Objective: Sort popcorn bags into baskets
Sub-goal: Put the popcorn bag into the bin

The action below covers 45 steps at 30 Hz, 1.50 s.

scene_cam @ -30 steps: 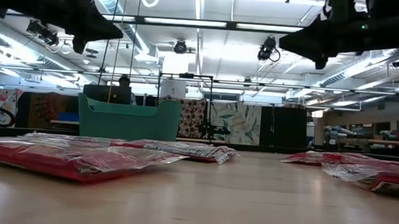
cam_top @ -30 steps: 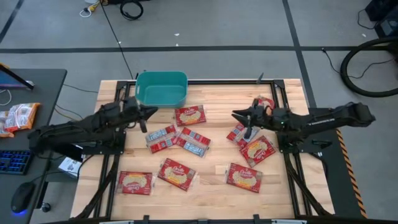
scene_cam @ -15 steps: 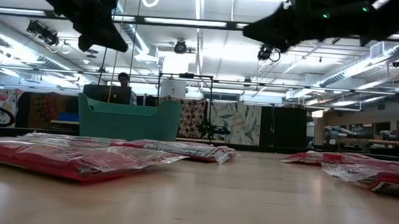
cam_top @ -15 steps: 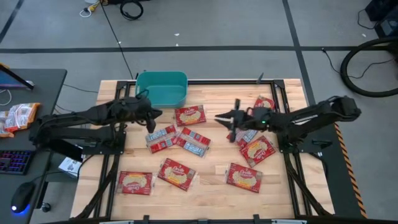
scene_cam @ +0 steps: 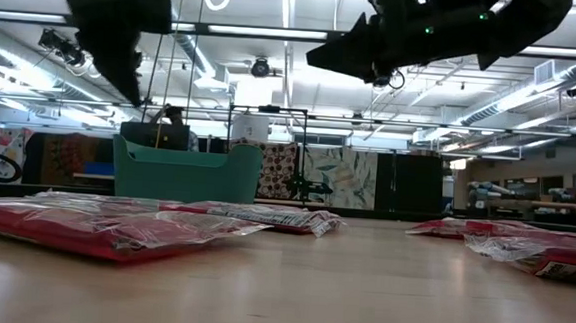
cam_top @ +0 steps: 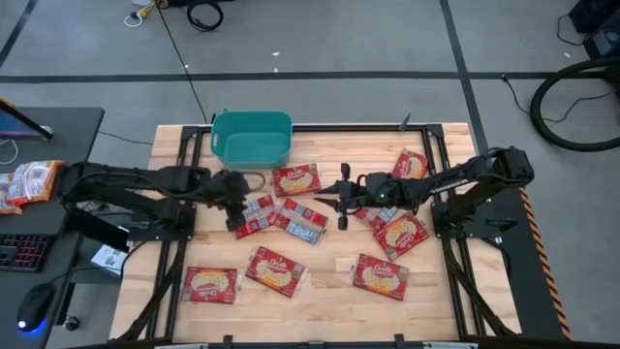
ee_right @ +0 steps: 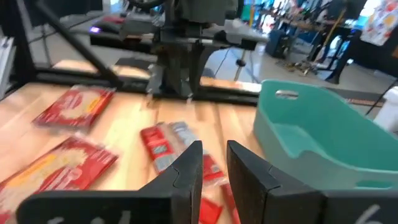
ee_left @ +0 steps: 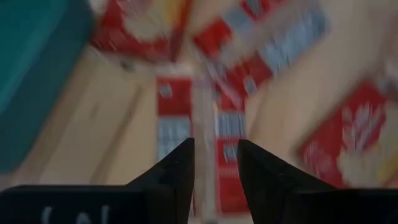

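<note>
Popcorn bags lie flat on the wooden table: red-orange ones such as one (cam_top: 295,179) near the tub and one (cam_top: 275,270) near the front, and red-and-silver ones (cam_top: 250,215) (cam_top: 300,221). The teal basket (cam_top: 252,139) stands at the far edge, nothing showing in it. My left gripper (cam_top: 235,199) (ee_left: 214,149) points down above the red-and-silver bag (ee_left: 171,118), fingers narrowly open, touching nothing. My right gripper (cam_top: 334,194) (ee_right: 213,152) reaches toward the table's left, above the bags in the middle, narrowly open; the basket (ee_right: 323,137) lies ahead of it.
More bags lie on the right half (cam_top: 401,234) (cam_top: 379,276) (cam_top: 410,163) and at the near left (cam_top: 210,284). The two grippers are about a bag's length apart over the middle. Bare wood shows at the near edge. A desk with other packets (cam_top: 24,182) stands left of the table.
My left gripper has moved toward the table's near side and tipped downward over the red-and-silver bag. My right gripper has reached steadily toward the table's left, from over the right-hand bags to the middle. No bag has moved.
</note>
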### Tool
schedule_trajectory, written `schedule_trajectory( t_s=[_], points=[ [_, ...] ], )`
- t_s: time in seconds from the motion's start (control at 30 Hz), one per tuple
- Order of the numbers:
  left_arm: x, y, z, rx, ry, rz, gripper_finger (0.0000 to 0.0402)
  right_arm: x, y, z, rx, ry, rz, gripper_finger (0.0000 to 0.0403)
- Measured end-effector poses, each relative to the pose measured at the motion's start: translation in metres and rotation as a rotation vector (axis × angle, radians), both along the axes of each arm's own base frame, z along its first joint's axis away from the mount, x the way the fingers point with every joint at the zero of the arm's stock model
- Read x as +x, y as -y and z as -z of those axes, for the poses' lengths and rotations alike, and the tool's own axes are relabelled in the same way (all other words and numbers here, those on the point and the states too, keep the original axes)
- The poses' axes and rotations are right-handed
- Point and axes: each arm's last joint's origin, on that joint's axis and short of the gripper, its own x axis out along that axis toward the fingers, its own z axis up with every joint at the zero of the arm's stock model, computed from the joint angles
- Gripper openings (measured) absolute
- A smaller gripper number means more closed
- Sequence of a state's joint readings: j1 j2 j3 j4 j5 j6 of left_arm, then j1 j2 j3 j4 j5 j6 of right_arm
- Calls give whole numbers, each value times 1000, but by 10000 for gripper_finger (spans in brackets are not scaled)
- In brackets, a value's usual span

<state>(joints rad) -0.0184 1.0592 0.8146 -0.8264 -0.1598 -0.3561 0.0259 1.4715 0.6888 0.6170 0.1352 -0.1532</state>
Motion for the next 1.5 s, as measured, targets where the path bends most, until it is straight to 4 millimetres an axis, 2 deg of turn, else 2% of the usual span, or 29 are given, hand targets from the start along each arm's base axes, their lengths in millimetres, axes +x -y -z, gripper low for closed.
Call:
schedule_trajectory(
  t_s=[0.2, 0.47, 0.57, 0.7, 0.8, 1.1, 1.23, 1.5],
  points=[
    [25, 18, 23, 113, -84, 95, 138, -1, -8, 0, -22, -6, 40, 90],
    [66, 30, 52, 306, -60, 260, 196, -1, -9, 1, 4, -13, 62, 120],
    [76, 35, 66, 370, -89, 347, 200, -2, -12, 3, -1, -28, 106, 125],
    [86, 48, 80, 539, -110, 435, 202, -4, -18, 4, -22, -41, 162, 126],
    [89, 54, 90, 612, -158, 504, 202, -4, -23, 4, -25, -43, 161, 126],
    [94, 70, 118, 668, -241, 636, 202, -5, -29, 5, 10, -38, 148, 126],
    [93, 71, 128, 748, -297, 618, 199, -5, -30, 5, 15, -37, 144, 126],
    [95, 70, 135, 753, -299, 575, 176, -5, -30, 5, 15, -35, 143, 126]
  ],
)
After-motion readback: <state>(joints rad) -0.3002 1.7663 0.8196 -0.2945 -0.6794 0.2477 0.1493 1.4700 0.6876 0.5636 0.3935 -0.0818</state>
